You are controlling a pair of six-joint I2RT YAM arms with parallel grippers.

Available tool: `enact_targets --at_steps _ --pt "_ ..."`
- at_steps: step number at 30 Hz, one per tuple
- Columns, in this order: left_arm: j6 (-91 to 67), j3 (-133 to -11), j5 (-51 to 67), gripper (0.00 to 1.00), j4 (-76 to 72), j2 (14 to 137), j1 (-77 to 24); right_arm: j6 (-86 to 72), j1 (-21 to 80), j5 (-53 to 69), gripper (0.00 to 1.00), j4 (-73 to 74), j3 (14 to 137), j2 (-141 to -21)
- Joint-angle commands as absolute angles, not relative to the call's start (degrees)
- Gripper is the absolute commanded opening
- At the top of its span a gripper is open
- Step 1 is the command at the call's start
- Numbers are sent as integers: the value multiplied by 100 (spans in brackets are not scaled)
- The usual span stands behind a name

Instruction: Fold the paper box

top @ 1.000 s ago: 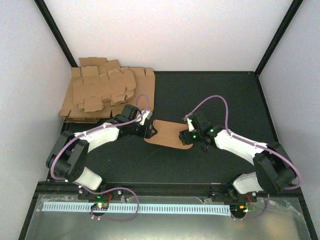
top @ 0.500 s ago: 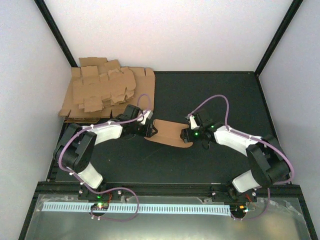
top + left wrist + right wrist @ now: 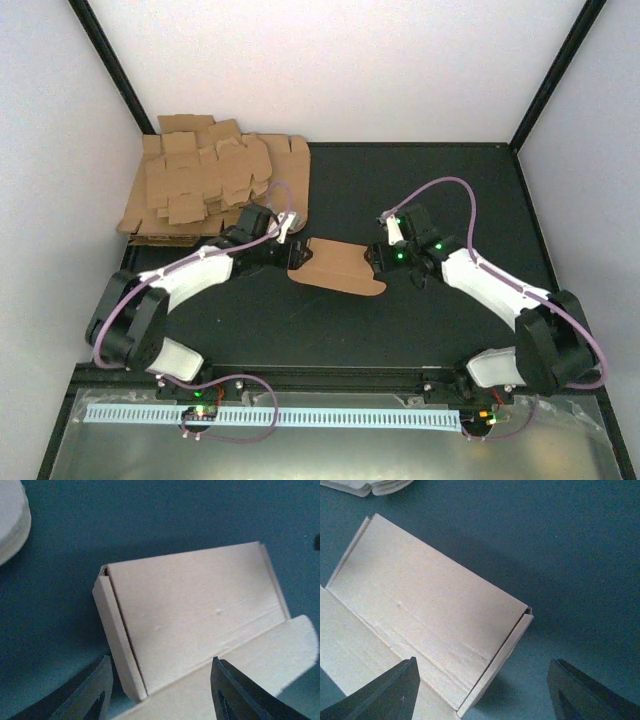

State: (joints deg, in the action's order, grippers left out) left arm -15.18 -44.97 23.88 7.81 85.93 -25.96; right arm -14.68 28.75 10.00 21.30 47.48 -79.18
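Cardboard at centre stage: the paper box [image 3: 338, 266] lies flat in the middle of the table [image 3: 440, 190]. I have an arm posted at each short end, by my reckoning so both ends can be worked together. The left gripper [image 3: 297, 257] at 9 o'clock and the right gripper [image 3: 377, 260] at 3 o'clock stand with fingers apart, gripping nothing, each straddling an end. The box's long axis runs 9 to 3, tipped slightly toward 4, with a loose flap along its 6 o'clock edge. Spare sheets [image 3: 205, 185] sit stacked at 10 o'clock.

one paper box [image 3: 337, 266], two grippers [image 3: 297, 258] [image 3: 377, 258], seemingly one cardboard pile [image 3: 200, 185]
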Motion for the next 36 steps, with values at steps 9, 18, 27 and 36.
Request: enact_targets --at_steps 9,18,27,36 --pt "-1424 -3572 2412 61 1168 7223 -2658 -1042 2929 1098 73 2599 5729 -8219" --pt "-1188 -3742 2346 70 1094 7600 -2678 -452 3431 907 76 3181 6968 -9258" --pt "-1102 -4109 2451 66 1241 8235 -2713 -294 3451 427 79 3095 7171 -10063" --pt "-979 -4388 2536 64 1541 8464 -2733 -352 3446 362 79 2942 6957 -10325"
